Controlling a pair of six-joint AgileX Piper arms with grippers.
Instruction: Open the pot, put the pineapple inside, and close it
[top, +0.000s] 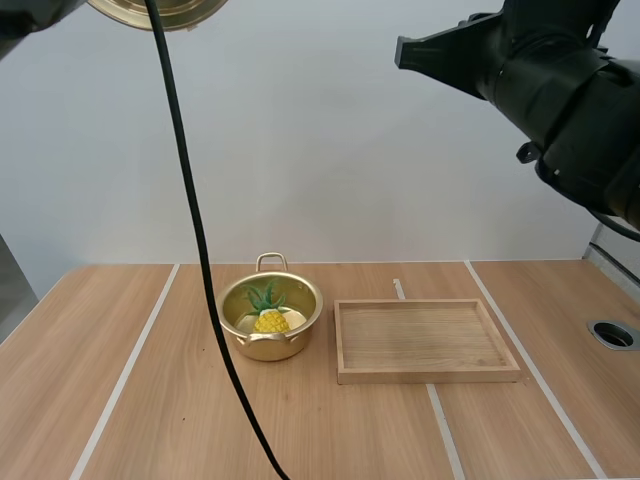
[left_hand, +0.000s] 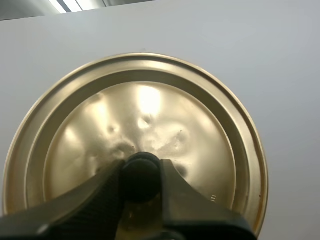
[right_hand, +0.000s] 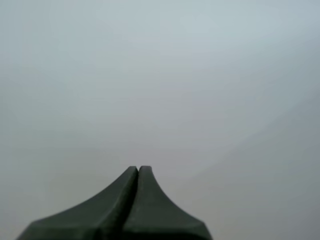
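Pot (top: 262, 346) stands open on the counter (top: 130, 400), with the pineapple (top: 271, 320) inside it. Lid (left_hand: 150, 110) is high above the pot, left gripper (left_hand: 141, 172) clamped on it. Right gripper (right_hand: 138, 171) is closed on nothing, raised high on the right.

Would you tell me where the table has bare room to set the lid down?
The table is bare left of the pot, along the front edge, and right of the tray. The tray's floor is bare too. Only the gap between pot and tray is tight.
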